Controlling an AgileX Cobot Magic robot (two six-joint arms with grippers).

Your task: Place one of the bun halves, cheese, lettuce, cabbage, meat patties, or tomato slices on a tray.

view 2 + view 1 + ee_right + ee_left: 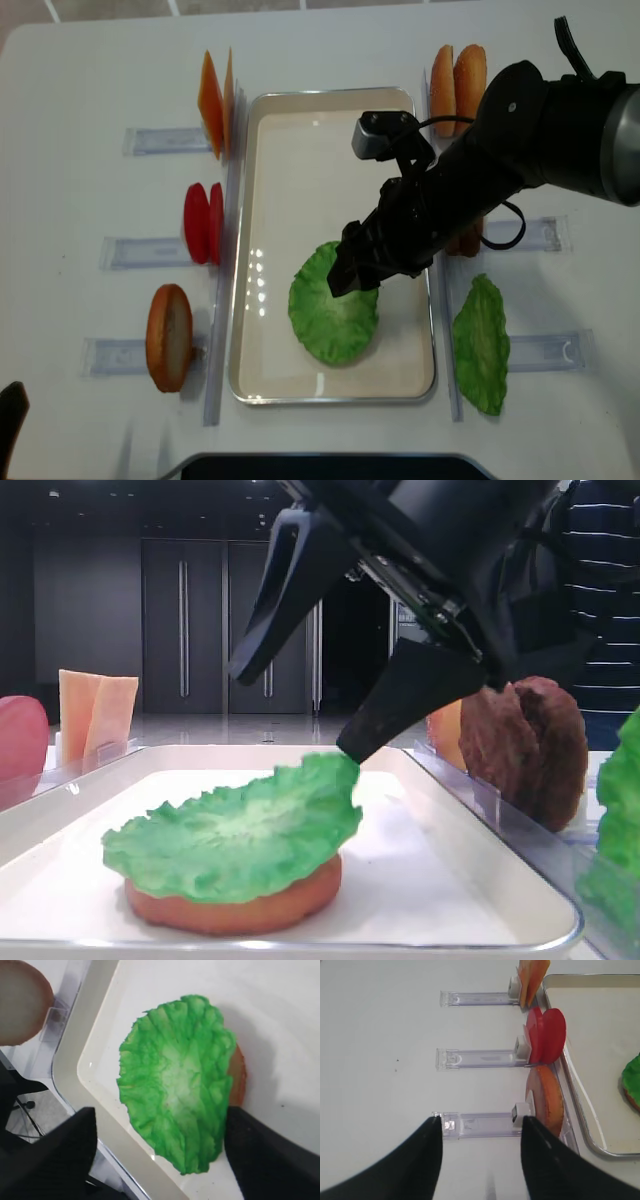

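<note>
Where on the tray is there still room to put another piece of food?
The far half of the tray, between the cheese side and the bun halves side, is bare liner. A narrow bare strip runs along the rim nearest the tomato slices. The near half is crowded: the lettuce on a bun, with the open right gripper over it.

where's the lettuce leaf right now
In the overhead view the lettuce lies in the near half of the tray, draped on a bun half, with the open right gripper just above its far edge.

bun half (235,905) mostly under lettuce (235,835)
</note>
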